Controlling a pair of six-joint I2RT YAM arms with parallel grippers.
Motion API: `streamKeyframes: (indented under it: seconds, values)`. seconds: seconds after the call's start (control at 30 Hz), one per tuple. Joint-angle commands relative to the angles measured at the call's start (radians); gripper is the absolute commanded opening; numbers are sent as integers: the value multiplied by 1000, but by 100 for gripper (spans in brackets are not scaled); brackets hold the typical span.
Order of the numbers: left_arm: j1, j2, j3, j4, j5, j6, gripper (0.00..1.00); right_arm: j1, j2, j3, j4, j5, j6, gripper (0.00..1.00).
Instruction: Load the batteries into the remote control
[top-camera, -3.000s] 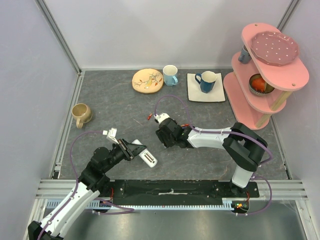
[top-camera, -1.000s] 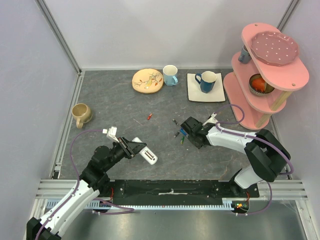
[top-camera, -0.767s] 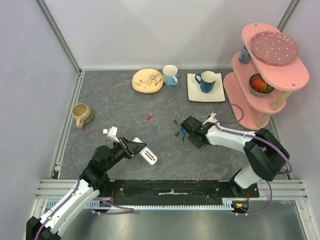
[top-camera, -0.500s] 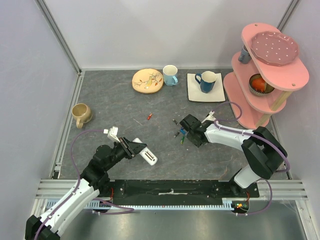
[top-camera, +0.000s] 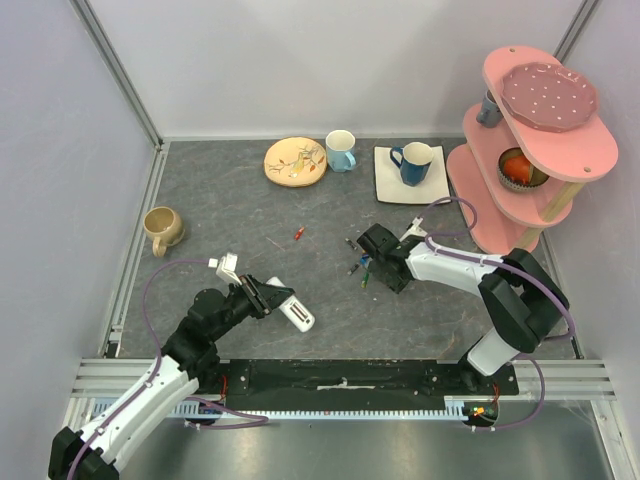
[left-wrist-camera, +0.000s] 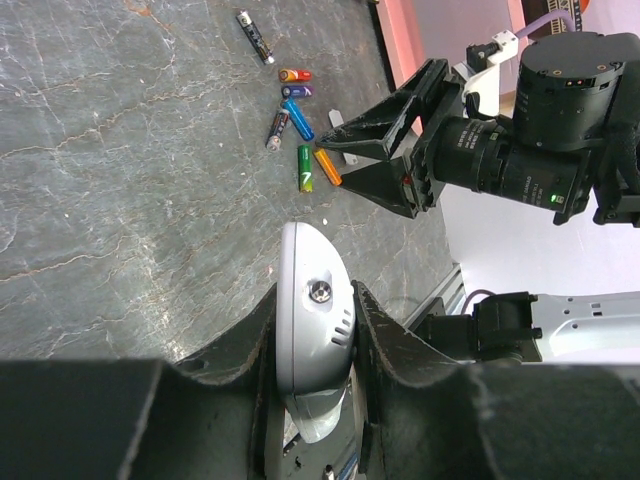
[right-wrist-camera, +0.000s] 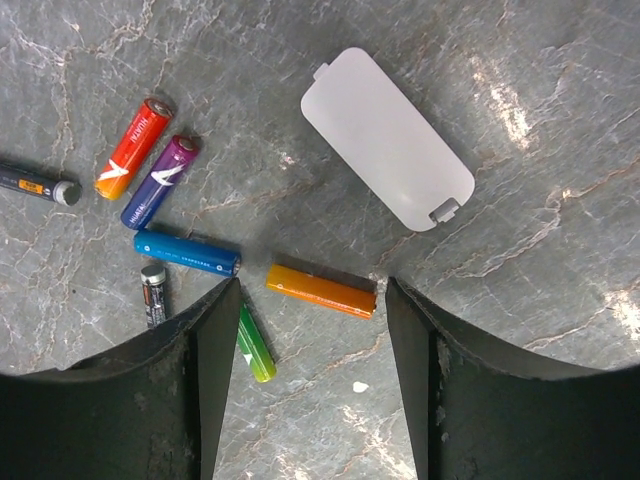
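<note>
The picture's left edge cut off a dark battery (right-wrist-camera: 35, 183). A finger (right-wrist-camera: 190, 400) of the right gripper (right-wrist-camera: 310, 286) hid part of the green battery (right-wrist-camera: 256, 352) and a black battery (right-wrist-camera: 153, 290). One end of the remote (left-wrist-camera: 306, 262) was buried in the left gripper (left-wrist-camera: 315, 294).

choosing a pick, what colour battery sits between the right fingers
Orange battery, clearest in the right wrist view.

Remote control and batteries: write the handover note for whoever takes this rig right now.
Left gripper: shut on the remote control.
Right gripper: open, low over the batteries, one finger on each side of the orange battery, not closed on it.
The batteries lie loose on the table, with the white battery cover beside them.
Done: cover off.
Left: grasp a battery and load the remote. Its compartment is out of view, so I cannot tell whether any battery is in it.
</note>
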Motion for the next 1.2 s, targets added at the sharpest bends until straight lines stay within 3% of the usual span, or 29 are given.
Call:
streamKeyframes:
  seconds: [0.0, 0.17, 0.27, 0.3, 0.37, 0.43, 0.67, 1.17]
  values:
    - [4, -6, -15, 55, -5, 5, 2, -1, -16, 45, -62, -9, -58, 68]
    - [4, 0, -4, 52, -3, 14, 2, -1, -115, 85, -67, 36, -298, 67]
    - [4, 14, -1, 55, 3, 19, 2, 0, -148, 131, -30, 48, -638, 66]
    - [4, 16, -4, 64, 6, 18, 2, 0, -162, 135, -11, 22, -849, 65]
    - [4, 16, -14, 77, 10, 11, 2, 0, -187, 115, 56, -121, -1042, 63]
    - [4, 13, -21, 106, 23, 8, 2, 0, -193, 93, 75, -148, -1209, 60]
    - [4, 17, -12, 147, 85, 34, 2, 2, -161, 21, 107, -191, -1299, 42]
    - [4, 60, -34, 219, 122, 17, 2, 6, -64, 15, 118, -243, -1308, 45]
